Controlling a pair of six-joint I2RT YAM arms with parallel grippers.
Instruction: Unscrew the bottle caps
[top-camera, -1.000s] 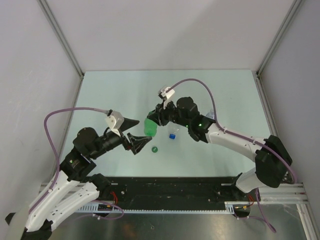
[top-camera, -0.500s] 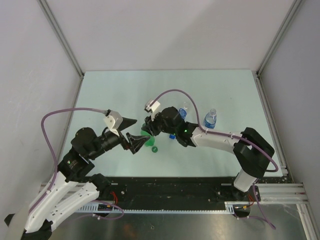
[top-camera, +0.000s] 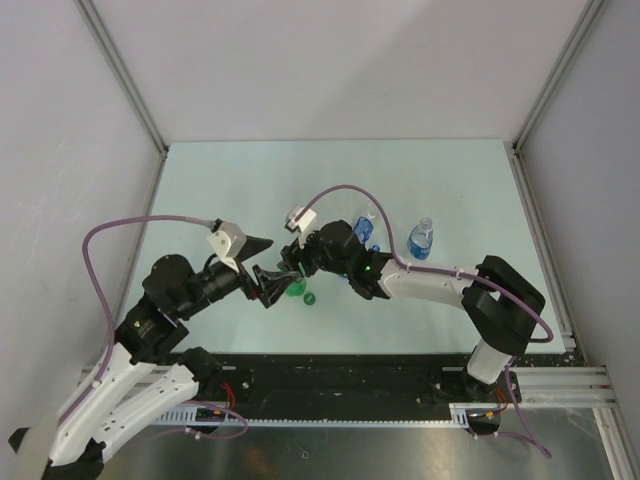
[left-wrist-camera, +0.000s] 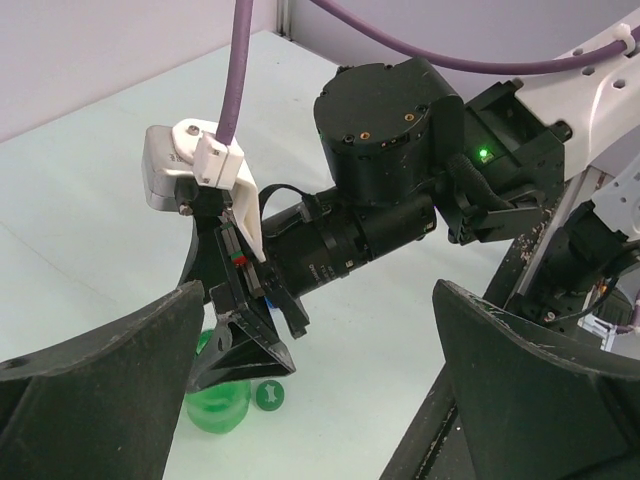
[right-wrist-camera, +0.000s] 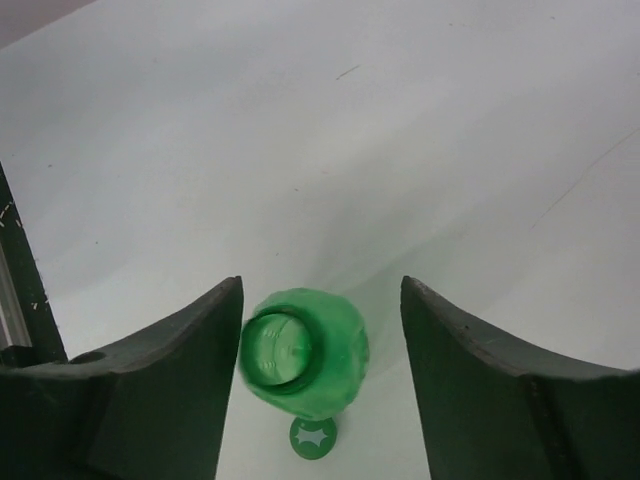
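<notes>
At mid-table (top-camera: 230, 190), near the front, the right arm (top-camera: 440, 282) reaches over to meet the left gripper (left-wrist-camera: 320, 292), whose fingers are spread wide w/ nothing held. The right gripper (right-wrist-camera: 320, 285) has its fingers apart too, straddling the green bottle (right-wrist-camera: 335, 350), upright, neck open; contact w/ either finger can't be told. From above that bottle is mostly hidden. One clear bottle (top-camera: 366, 226) is half hidden behind the right arm; a 2nd (top-camera: 420, 242) stands apart, cap off. The green cap (right-wrist-camera: 313, 437) lies just beside the green bottle
</notes>
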